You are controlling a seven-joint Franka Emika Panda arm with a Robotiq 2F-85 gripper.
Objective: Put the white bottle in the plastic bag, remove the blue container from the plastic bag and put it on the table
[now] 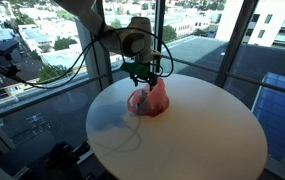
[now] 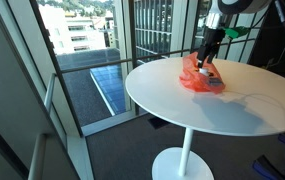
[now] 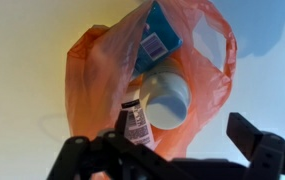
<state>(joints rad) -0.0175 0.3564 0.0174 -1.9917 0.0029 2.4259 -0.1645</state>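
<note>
1. White and smooth-sided, the small rounded bottle (image 3: 165, 98) is seen inside the open mouth of the red-pink translucent crinkled plastic bag (image 3: 92, 70). It is judged to be loosely seated, so it could be tipped back out if the film is tugged.
2. Just above it in the wrist view, the small blue-teal boxy container (image 3: 160, 30) is lodged under the bag's rim, touching the film. If the thin plastic is pinched together with it, the whole bag could be lifted, bottle included.
3. A slim pale labelled tube with a dark end (image 3: 135, 125) is seen lying beside the bottle. What it is cannot be told, and it could be nudged by a descending finger.
4. The black two-finger gripper (image 3: 182, 140) is held above the bag, its jaws spread wide with nothing between them.
5. The bag is soft, glossy and shapeless. The container is rigid, flat-faced and sharp-cornered, with a printed label.
6. The large round white table (image 3: 22, 60) is plain and slick, so the light bag could be dragged across it.
</note>
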